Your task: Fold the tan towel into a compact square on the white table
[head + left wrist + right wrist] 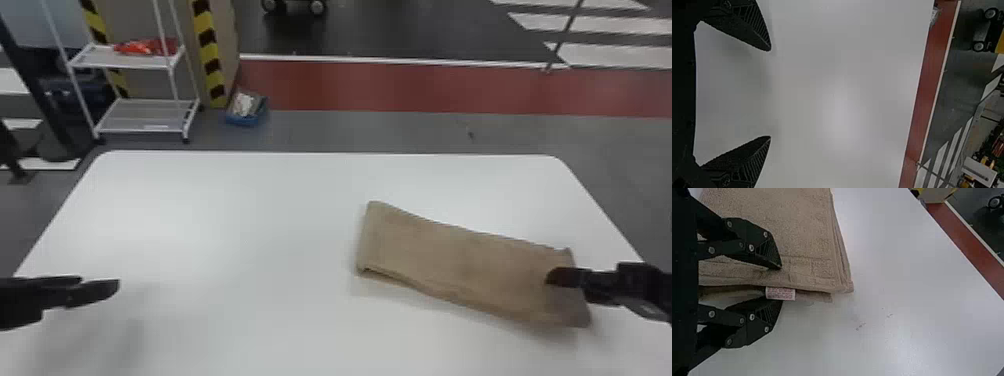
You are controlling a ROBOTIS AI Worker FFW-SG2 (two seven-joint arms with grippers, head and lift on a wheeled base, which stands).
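Note:
The tan towel point(465, 265) lies as a long folded strip, slanting across the right half of the white table point(240, 240). At its right end is my right gripper point(560, 278). In the right wrist view, the towel point(777, 227) has its layered edge and a small label between the parted fingertips of my right gripper point(781, 284); one finger is over the cloth, the other beside the edge, partly behind the label. My left gripper point(107, 289) is over the table's left side, away from the towel. The left wrist view shows this gripper point(770, 93) wide open with nothing between its fingers.
Beyond the table's far edge stands a white shelf cart point(145, 117) at the left, with red items on its upper shelf. A blue bin point(245, 117) sits on the floor beside a pillar striped in yellow and black.

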